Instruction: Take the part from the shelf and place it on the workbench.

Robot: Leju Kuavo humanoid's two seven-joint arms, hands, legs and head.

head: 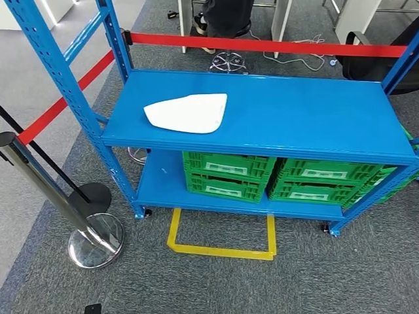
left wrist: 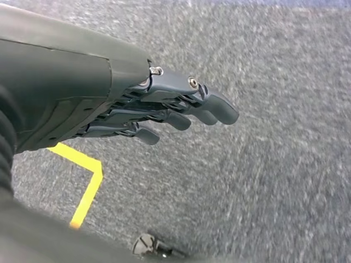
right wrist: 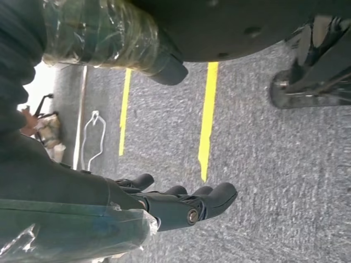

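White against blue: I see the part [head: 188, 112] lying flat on the top board of the shelf [head: 306, 118], toward its left end, nothing touching it. It's a smooth curved shell, pointed at its left end. Below, on the lower board, two stacks of green crates [head: 227, 175], each two high, sit side by side, with a further green crate poking in at the far right. A red belt [head: 266, 46] runs behind the shelf, and a second red belt slants down the left side. A chrome post [head: 93, 242] stands on the grey carpet at front left. Yellow tape [head: 222, 248] marks a box on the floor just in front of the shelf. Beyond the belt there's a person's dark shoe beside a chair base.

On the left wrist camera, my left hand [left wrist: 165, 107] hangs over carpet, fingers [left wrist: 215, 107] stretched out, slightly apart, holding nothing. A yellow tape corner lies under it.

On the right wrist camera, my right hand [right wrist: 182, 203] is also over carpet, its fingers extended and empty, with yellow lines beyond it.
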